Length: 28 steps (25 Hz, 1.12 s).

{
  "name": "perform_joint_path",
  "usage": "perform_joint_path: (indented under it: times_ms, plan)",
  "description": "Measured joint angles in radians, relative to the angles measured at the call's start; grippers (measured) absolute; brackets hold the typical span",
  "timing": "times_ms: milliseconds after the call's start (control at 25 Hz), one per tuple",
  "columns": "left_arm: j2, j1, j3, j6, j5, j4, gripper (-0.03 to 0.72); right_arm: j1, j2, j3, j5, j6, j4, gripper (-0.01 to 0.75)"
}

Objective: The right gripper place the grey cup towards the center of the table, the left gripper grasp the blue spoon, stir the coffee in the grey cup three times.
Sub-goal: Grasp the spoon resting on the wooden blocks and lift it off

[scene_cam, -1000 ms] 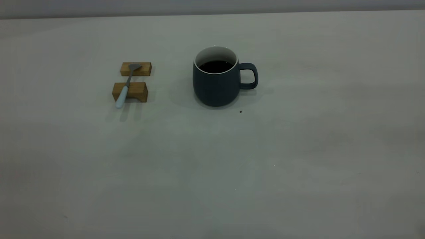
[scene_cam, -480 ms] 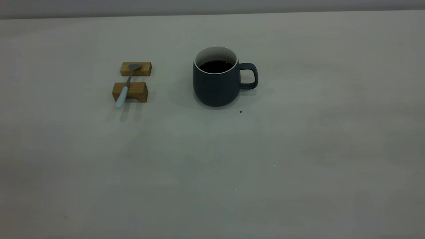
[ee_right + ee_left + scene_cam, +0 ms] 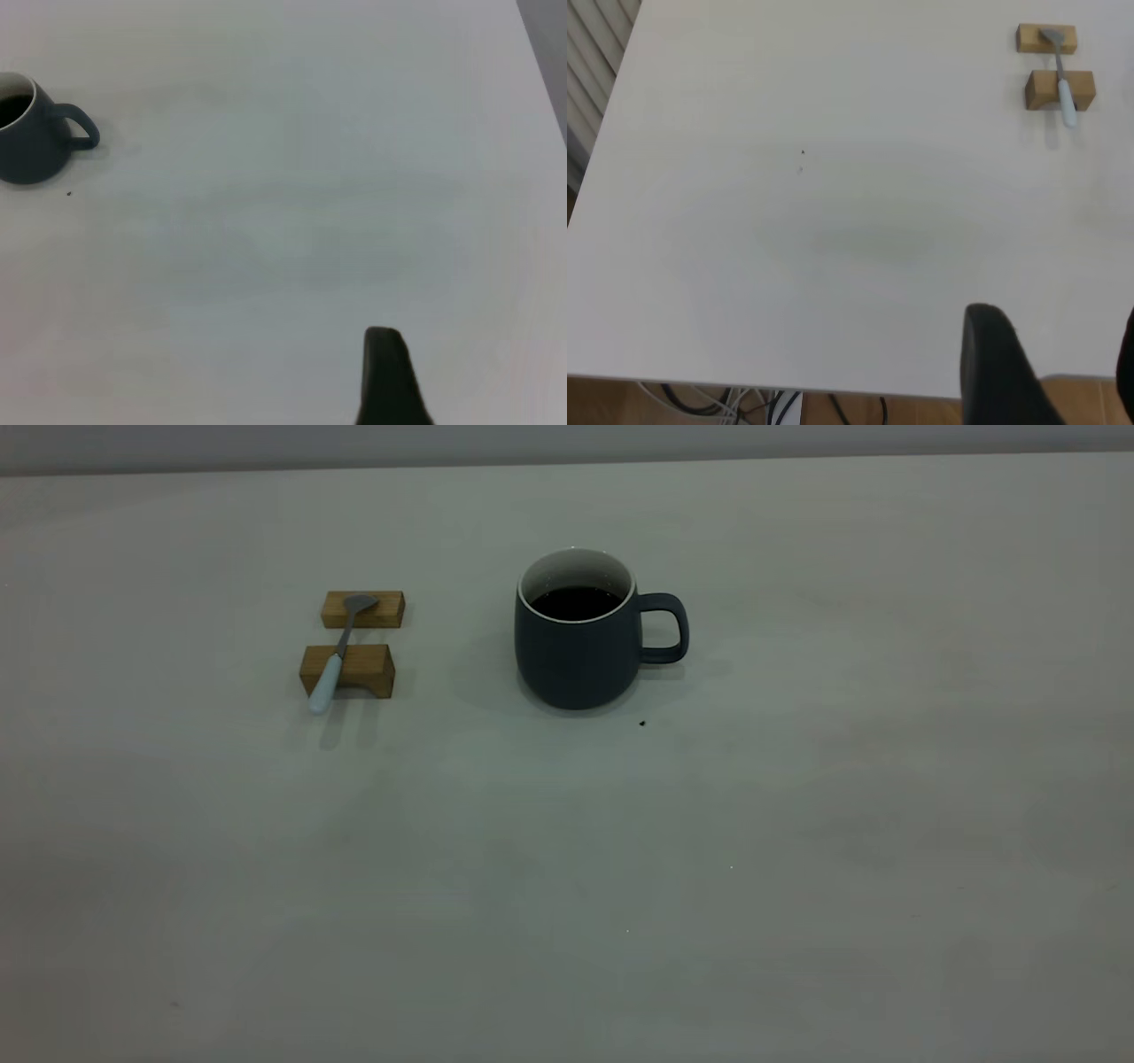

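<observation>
The grey cup (image 3: 578,651) stands upright on the table (image 3: 567,850), handle to the right, with dark coffee (image 3: 576,602) inside; it also shows in the right wrist view (image 3: 31,142). Left of it the blue spoon (image 3: 335,655) lies across two wooden blocks, bowl on the far one; the left wrist view shows this spoon (image 3: 1061,75) too. My left gripper (image 3: 1057,315) is open and empty near the table's edge, far from the spoon. My right gripper (image 3: 478,345) hangs open and empty, far from the cup, with only one finger (image 3: 386,363) in view. Neither gripper appears in the exterior view.
Two tan wooden blocks (image 3: 362,608) (image 3: 347,670) carry the spoon. A tiny dark speck (image 3: 642,724) lies just in front of the cup. Cables (image 3: 735,405) hang below the table's edge in the left wrist view.
</observation>
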Motion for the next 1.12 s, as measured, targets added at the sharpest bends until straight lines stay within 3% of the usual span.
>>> perform_joint_path:
  times_ms: [640, 920, 1120]
  plan:
    - [0.045, 0.0, -0.005, 0.0, -0.009, 0.0, 0.419, 0.0, 0.0, 0.0, 0.0, 0.0, 0.0, 0.527]
    - [0.435, 0.0, -0.088, 0.0, -0.191, -0.021, 0.569, 0.0, 0.0, 0.0, 0.0, 0.0, 0.0, 0.527]
    - [0.807, 0.0, -0.166, 0.0, -0.294, -0.038, 0.586, 0.0, 0.0, 0.0, 0.0, 0.0, 0.0, 0.527]
